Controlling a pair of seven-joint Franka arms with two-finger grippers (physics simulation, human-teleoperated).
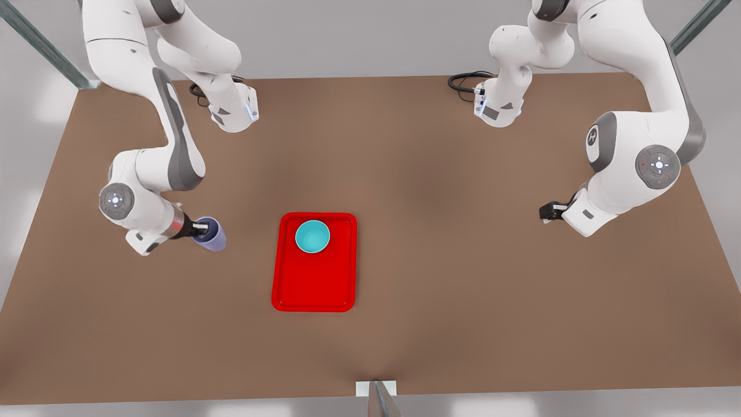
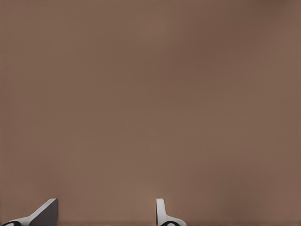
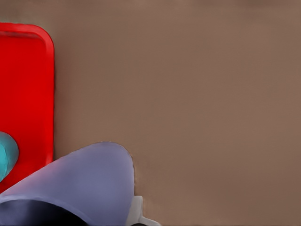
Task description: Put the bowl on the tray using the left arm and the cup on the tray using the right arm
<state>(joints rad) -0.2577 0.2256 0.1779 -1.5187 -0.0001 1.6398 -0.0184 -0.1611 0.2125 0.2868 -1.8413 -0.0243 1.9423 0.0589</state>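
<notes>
The teal bowl (image 1: 312,236) sits upright on the red tray (image 1: 312,284), in the tray's far half. At the front view's left, my right gripper (image 1: 202,230) is shut on the rim of the lavender cup (image 1: 213,236), which is tilted and lies left of the tray. The right wrist view has the cup (image 3: 84,183) close up, one finger (image 3: 136,213) at its wall, with the tray (image 3: 28,94) and the bowl's edge (image 3: 5,160) beyond. My left gripper (image 1: 547,211) waits at the front view's right, open (image 2: 104,214) over bare table.
The brown table (image 1: 440,278) stretches wide around the tray. Black cables (image 1: 466,81) lie by the arm bases at the far edge. Metal frame posts (image 1: 382,399) stand at the near edge and the far corners.
</notes>
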